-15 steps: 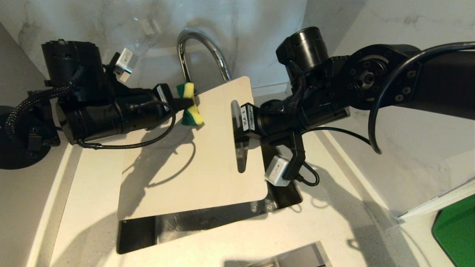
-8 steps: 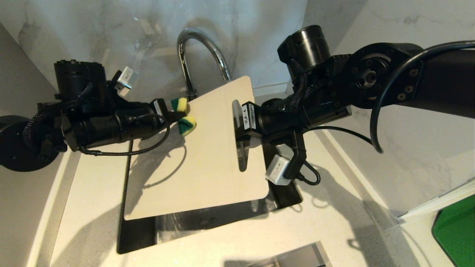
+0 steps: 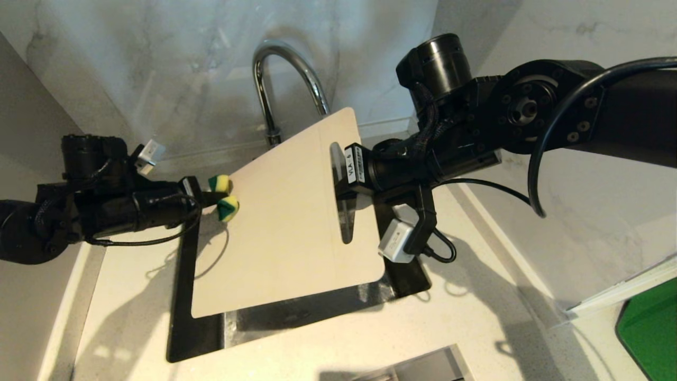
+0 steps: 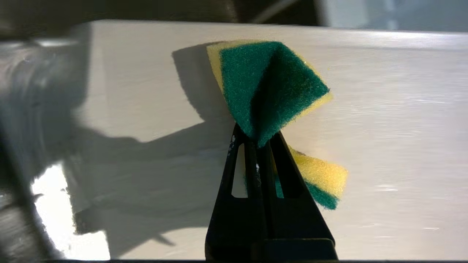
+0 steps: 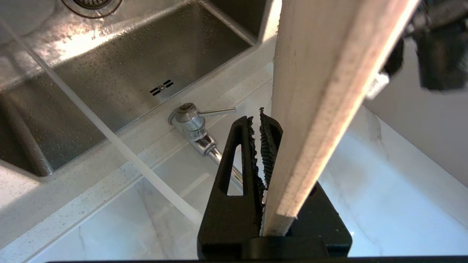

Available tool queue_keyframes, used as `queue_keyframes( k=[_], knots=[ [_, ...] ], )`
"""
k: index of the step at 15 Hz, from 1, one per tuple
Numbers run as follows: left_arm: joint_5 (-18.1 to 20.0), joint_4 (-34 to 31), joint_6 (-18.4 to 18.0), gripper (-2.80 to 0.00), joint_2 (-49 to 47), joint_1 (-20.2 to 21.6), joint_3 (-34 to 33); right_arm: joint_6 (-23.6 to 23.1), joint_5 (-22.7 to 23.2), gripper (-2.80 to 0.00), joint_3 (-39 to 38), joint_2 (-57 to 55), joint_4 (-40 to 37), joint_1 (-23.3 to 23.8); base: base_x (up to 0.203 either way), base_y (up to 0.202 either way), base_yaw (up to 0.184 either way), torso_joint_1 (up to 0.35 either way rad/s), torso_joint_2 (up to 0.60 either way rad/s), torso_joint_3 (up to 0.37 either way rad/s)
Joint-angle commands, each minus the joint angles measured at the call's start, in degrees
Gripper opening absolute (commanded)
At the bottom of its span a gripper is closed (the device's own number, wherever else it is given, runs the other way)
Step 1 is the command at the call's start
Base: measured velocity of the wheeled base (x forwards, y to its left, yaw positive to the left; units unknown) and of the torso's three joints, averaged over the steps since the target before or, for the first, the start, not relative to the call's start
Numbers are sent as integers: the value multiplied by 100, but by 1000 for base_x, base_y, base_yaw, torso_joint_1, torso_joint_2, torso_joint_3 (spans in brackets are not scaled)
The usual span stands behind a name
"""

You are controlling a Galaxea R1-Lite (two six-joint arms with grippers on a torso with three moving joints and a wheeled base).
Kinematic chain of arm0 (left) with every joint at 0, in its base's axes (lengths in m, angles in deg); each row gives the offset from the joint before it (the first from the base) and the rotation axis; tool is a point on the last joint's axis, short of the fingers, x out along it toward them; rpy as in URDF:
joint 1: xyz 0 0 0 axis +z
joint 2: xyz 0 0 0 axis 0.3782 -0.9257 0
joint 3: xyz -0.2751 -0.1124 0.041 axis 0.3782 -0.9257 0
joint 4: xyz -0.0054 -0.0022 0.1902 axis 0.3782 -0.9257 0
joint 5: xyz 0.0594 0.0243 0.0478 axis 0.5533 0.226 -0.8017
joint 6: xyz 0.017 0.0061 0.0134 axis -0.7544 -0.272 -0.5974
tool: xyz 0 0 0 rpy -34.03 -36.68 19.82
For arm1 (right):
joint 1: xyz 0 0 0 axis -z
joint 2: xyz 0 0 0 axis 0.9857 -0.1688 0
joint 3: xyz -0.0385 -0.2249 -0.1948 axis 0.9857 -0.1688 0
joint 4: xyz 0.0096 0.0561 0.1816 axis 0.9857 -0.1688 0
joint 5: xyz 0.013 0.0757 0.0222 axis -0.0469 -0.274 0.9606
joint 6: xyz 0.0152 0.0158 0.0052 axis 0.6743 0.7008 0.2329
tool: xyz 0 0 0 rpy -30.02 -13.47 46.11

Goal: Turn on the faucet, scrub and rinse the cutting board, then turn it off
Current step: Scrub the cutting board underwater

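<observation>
The cream-white cutting board (image 3: 285,227) hangs tilted over the sink. My right gripper (image 3: 338,182) is shut on it at the slot handle (image 3: 344,222). In the right wrist view the board's edge (image 5: 321,91) runs past the right gripper (image 5: 260,122). My left gripper (image 3: 210,198) is shut on a yellow-and-green sponge (image 3: 228,207) at the board's left edge. In the left wrist view the pinched sponge (image 4: 270,84) spreads out beyond the left gripper (image 4: 257,138), against the board's face (image 4: 384,128). The chrome faucet (image 3: 270,69) arches behind the board. Its base (image 5: 186,118) and side lever (image 5: 219,110) show below, and a thin pale stream (image 5: 120,146) crosses toward the basin.
The steel sink (image 3: 182,317) lies under the board, its wet basin (image 5: 120,73) and drain (image 5: 91,3) showing below. Pale countertop (image 3: 476,317) surrounds it, with marble wall behind. A green flat object (image 3: 650,328) sits at the far right. A metal piece (image 3: 418,368) is at the front edge.
My left arm has drawn the sponge left and down across the board, from beside the faucet to the board's left edge. The board's left side has swung a little rightward. The right arm holds still.
</observation>
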Motion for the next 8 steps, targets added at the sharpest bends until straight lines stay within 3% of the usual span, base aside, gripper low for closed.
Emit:
queue_keyframes(
  k=[1, 8],
  knots=[
    [123, 193, 1, -280, -120, 375, -260, -89, 56, -280, -27, 2, -13, -1, 0, 0, 0, 0, 0, 0],
    [257, 304, -389, -280, -86, 846, -621, -89, 111, -280, -38, 29, -13, 7, 0, 0, 0, 0, 0, 0]
  ],
)
